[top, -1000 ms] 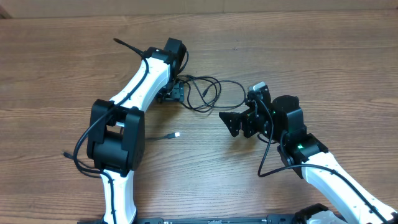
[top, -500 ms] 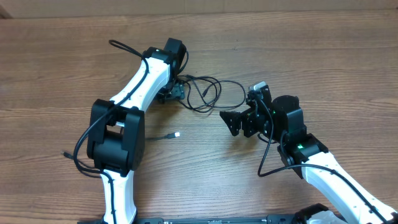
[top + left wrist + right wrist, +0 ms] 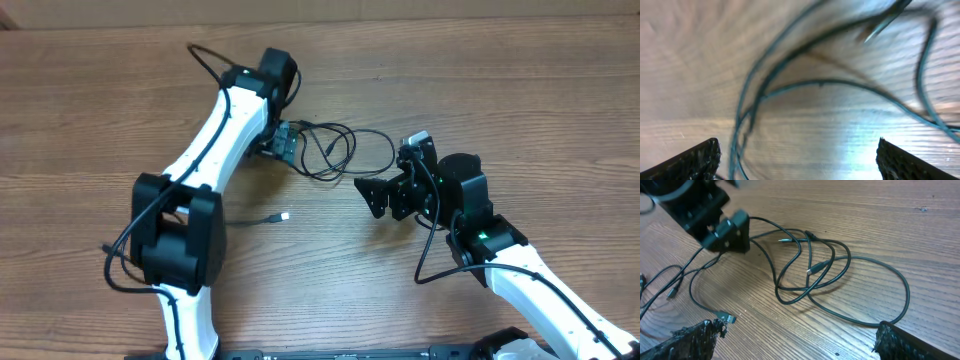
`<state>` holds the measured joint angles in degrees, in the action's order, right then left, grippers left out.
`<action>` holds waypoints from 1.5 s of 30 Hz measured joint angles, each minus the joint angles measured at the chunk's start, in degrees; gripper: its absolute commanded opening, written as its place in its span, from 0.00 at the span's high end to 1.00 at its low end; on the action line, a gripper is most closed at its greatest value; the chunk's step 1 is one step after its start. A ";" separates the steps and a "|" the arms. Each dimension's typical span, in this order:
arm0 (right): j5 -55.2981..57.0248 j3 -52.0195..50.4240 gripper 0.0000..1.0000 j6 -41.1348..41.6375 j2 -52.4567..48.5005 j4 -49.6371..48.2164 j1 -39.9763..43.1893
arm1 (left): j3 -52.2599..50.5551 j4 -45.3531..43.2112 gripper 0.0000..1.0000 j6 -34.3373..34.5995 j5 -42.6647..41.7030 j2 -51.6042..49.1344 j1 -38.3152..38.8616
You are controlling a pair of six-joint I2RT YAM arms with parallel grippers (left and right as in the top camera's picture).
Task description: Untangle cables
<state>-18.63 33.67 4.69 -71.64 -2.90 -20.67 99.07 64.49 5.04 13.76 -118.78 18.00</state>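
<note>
Lying in a loose knot on the wooden surface (image 3: 520,80) between the two arms, the cables (image 3: 330,150) are thin, black, limp cords tipped with small metal plugs, one stray plug (image 3: 283,216) resting apart nearer the robot. Light and probably slippery, they would likely drag their neighbours when pulled, so a pinch just behind a plug seems soundest. The left end effector (image 3: 285,145), at the knot's left edge, and the right end effector (image 3: 374,196), beside its right loop, both have their jaws spread wide, holding nothing.
</note>
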 measured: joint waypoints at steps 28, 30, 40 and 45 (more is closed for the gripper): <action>0.02 0.00 0.00 0.00 -2.71 -0.96 0.00 | 0.07 -9.01 0.20 -20.52 -4.76 -3.28 -5.33; 0.02 0.00 0.00 -0.02 -2.71 -0.98 0.00 | 0.07 -8.98 0.26 -20.70 -5.11 -3.28 -5.33; 0.02 0.00 0.00 -0.02 -2.73 -0.96 0.00 | -2.82 -9.27 0.45 -20.70 -6.71 -3.28 -5.35; 0.04 0.00 0.00 -0.02 -2.75 -0.98 0.00 | -4.28 -8.90 0.90 -20.52 -6.99 -3.28 -5.35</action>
<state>-18.59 33.67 4.67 -74.39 -3.88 -20.67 94.78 55.59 -15.49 6.76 -122.06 12.64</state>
